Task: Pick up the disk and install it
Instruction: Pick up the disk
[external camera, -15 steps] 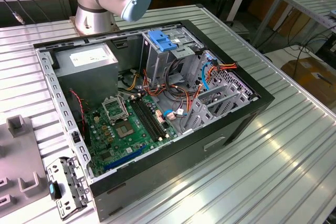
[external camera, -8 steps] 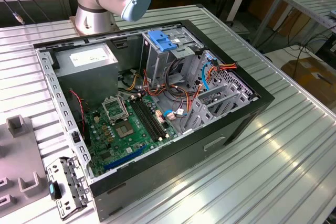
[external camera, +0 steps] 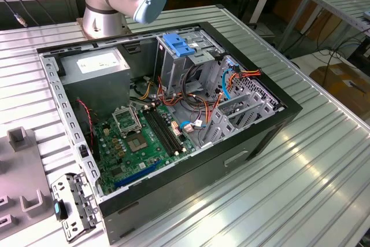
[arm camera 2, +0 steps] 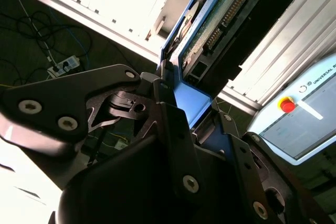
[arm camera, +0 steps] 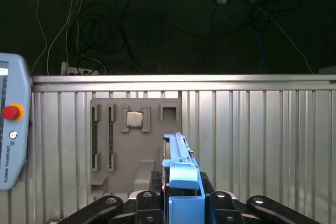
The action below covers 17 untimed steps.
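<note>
My gripper [arm camera: 181, 195] is shut on the disk [arm camera: 180, 163], which I see edge-on in the first wrist view as a blue plastic side rail rising from between the black fingers [arm camera: 149, 200]. In the second wrist view the disk [arm camera 2: 215, 22] shows its green circuit-board face and a blue rail, clamped in the gripper [arm camera 2: 181, 106]. The disk hangs above the ribbed metal table [arm camera: 252, 129], over the near edge of a grey fixture plate [arm camera: 134, 135]. The open computer case [external camera: 272, 134] lies on the table in the exterior view.
Inside the case are a drive cage with a blue latch plate [external camera: 176, 44], a grey power supply box [external camera: 95, 65], the motherboard [external camera: 139, 140] and loose cables [external camera: 202, 102]. A teach pendant [arm camera: 10, 129] lies on the table. The arm's base [external camera: 107, 4] stands behind the case.
</note>
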Available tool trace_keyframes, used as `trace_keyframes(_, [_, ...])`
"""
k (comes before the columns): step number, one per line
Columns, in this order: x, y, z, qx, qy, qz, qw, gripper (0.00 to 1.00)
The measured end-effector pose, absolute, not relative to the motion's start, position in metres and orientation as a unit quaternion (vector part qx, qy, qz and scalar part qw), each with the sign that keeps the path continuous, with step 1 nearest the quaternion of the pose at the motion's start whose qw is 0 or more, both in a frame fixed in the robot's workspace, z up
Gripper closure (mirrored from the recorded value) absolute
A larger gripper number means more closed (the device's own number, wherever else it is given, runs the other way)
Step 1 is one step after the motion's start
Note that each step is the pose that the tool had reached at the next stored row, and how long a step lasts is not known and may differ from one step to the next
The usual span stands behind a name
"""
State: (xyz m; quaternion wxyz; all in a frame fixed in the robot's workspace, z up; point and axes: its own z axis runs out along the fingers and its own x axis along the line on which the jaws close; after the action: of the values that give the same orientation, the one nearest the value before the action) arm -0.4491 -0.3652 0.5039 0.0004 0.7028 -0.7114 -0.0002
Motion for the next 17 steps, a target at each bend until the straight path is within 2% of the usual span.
trace_keyframes(17, [-0.4415,-0.3653,0.5040,0.703,-0.711,0.000,0.000,0.63])
